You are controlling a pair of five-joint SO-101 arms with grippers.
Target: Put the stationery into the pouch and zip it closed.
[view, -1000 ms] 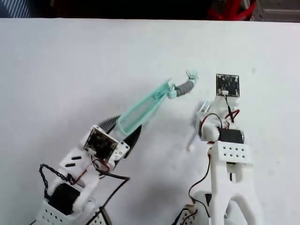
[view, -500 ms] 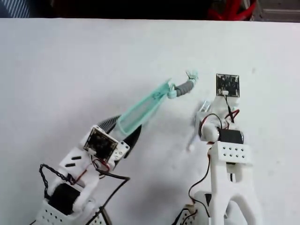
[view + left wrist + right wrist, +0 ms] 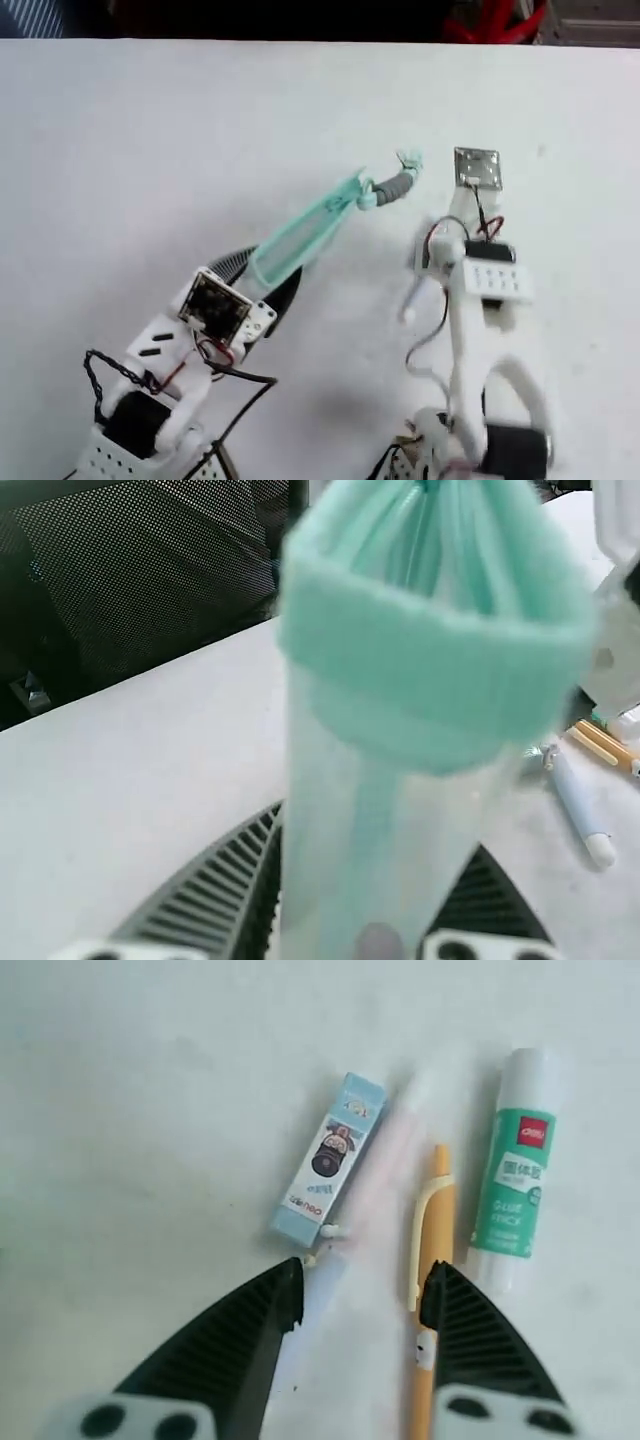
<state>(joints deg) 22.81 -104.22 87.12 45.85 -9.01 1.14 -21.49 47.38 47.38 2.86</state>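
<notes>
My left gripper is shut on the near end of the pouch, a clear sleeve with a mint-green band. From above, the pouch slants from that gripper up toward a grey strap. My right gripper hangs open over the stationery lying on the table: a blue eraser, a pale pen, an orange pen and a glue stick. The pale pen lies between its black fingers. A white pen pokes out beside the right arm.
The white table stretches wide to the left and far side. A dark mesh chair stands beyond the table edge. Cables trail from the left arm near the front edge.
The right arm has shifted: its wrist moved slightly toward the far side and its body changed posture. The left arm and pouch have not moved.
</notes>
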